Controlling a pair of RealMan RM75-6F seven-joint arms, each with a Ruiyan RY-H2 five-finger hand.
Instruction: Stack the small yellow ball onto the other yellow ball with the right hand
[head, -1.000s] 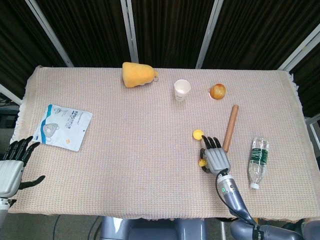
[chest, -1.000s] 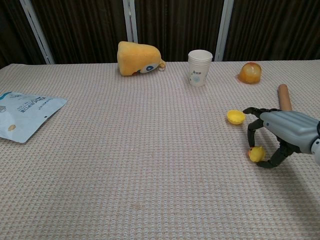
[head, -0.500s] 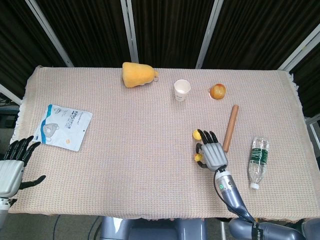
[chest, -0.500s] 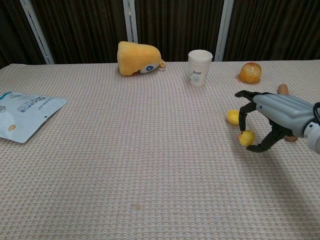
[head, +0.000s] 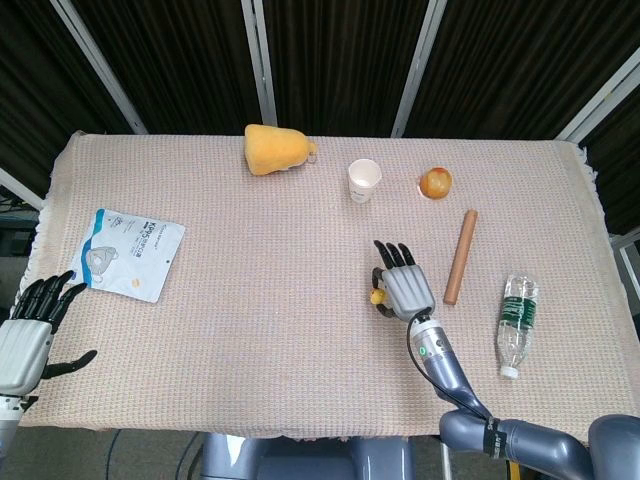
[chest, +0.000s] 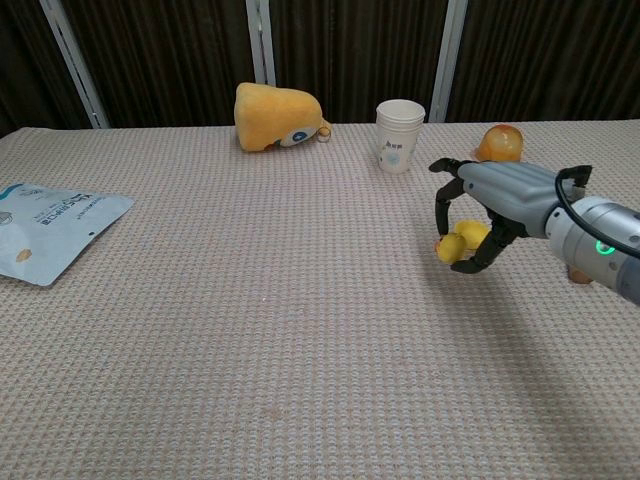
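My right hand (chest: 495, 200) hangs above the cloth at the centre right and pinches the small yellow ball (chest: 449, 250) between thumb and finger. The ball is clear of the table. The other yellow ball (chest: 474, 232) lies just behind and to the right of it, partly screened by the fingers. In the head view the right hand (head: 402, 286) covers that second ball, and only the small ball (head: 378, 296) shows at the hand's left edge. My left hand (head: 25, 335) stays at the near left corner with fingers apart, holding nothing.
A wooden stick (head: 460, 256) and a water bottle (head: 517, 322) lie right of the right hand. At the back stand a yellow plush toy (head: 275, 148), a paper cup (head: 364, 180) and an apple (head: 435, 182). A mask packet (head: 130, 252) lies at the left.
My right hand has lifted the small yellow ball off the cloth and carried it left and away from me, up to the other yellow ball. The left hand has stayed put.
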